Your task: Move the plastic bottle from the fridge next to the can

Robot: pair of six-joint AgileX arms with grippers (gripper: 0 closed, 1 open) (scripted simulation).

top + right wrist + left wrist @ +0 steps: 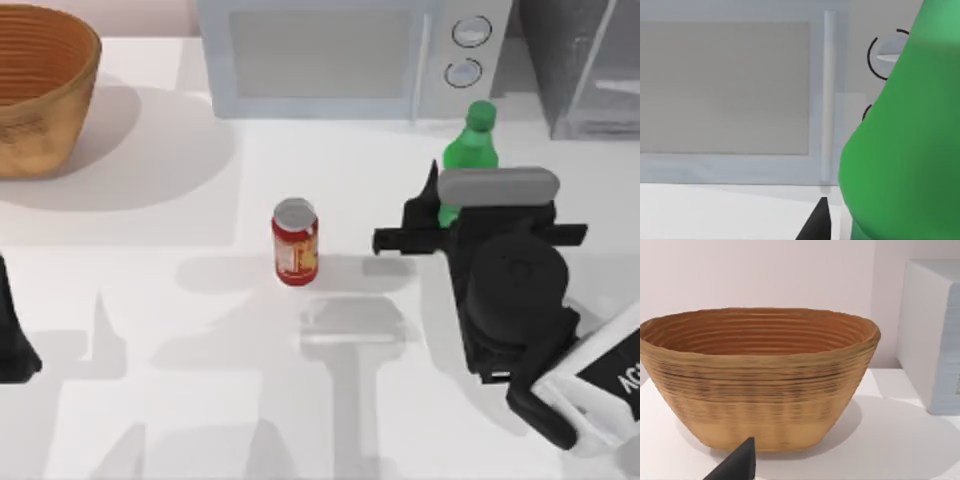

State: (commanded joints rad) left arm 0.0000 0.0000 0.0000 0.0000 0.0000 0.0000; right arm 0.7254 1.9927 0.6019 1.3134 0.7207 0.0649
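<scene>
Left arm parked at surface's [150,400] left edge, left gripper [735,465] facing wicker basket [40,90]; fingers' state: cannot tell. Red can [295,240] upright mid-surface. Microwave [350,55] at back centre. Right gripper [455,215] right of can, fingers at plastic bottle [472,145] near its lower body; bottle upright before microwave knobs. Fridge [585,65] at back right corner.
</scene>
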